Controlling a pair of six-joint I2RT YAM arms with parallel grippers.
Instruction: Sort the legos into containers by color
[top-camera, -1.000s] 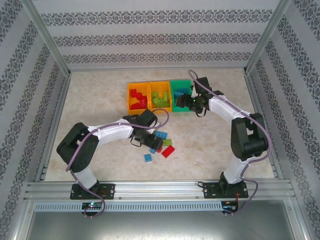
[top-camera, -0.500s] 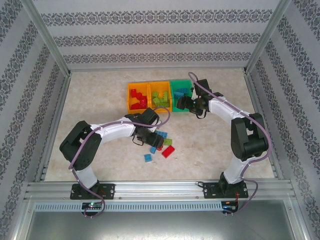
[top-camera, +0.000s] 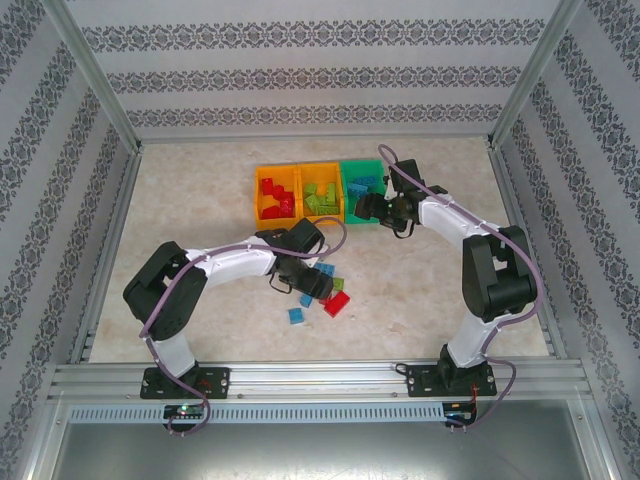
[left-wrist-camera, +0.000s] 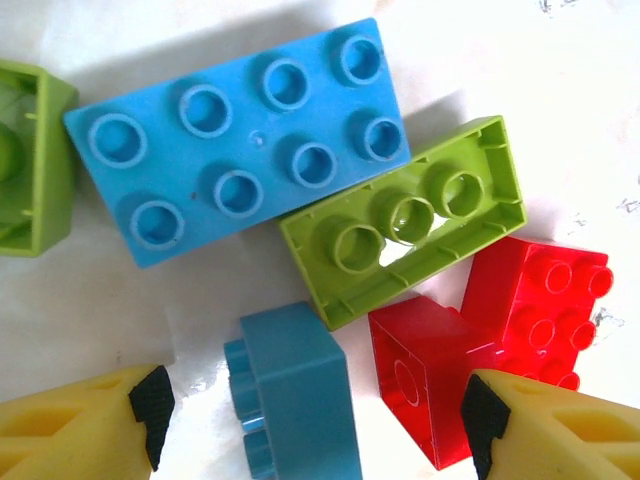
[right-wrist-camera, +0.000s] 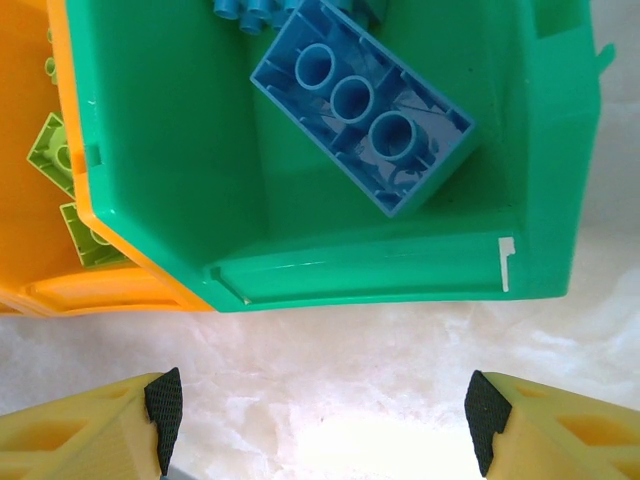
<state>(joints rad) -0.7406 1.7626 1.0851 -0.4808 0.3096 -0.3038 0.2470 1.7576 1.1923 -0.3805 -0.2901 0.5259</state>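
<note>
In the left wrist view my left gripper (left-wrist-camera: 318, 410) is open low over the loose legos. A small blue brick (left-wrist-camera: 295, 390) lying on its side and a red brick (left-wrist-camera: 430, 375) sit between its fingertips (left-wrist-camera: 152, 400). Beyond them lie a lime green brick (left-wrist-camera: 405, 235) turned studs-down, a large blue brick (left-wrist-camera: 240, 140) and a second red brick (left-wrist-camera: 545, 305). My right gripper (right-wrist-camera: 326, 415) is open and empty over bare table, just in front of the green container (right-wrist-camera: 400, 280), which holds an upturned blue brick (right-wrist-camera: 360, 115). From above, the left gripper (top-camera: 315, 285) is on the pile and the right gripper (top-camera: 367, 208) is at the green container (top-camera: 352, 172).
Two orange containers stand left of the green one: the left (top-camera: 262, 195) holds red bricks, the middle (top-camera: 320, 168) lime green ones (right-wrist-camera: 60, 160). A loose blue brick (top-camera: 296, 316) and a red one (top-camera: 335, 305) lie near the pile. Patterned walls and metal rails enclose the table.
My left arm has reached a little further right and nearer over the loose pile. My right gripper has stayed at the green container's front.
</note>
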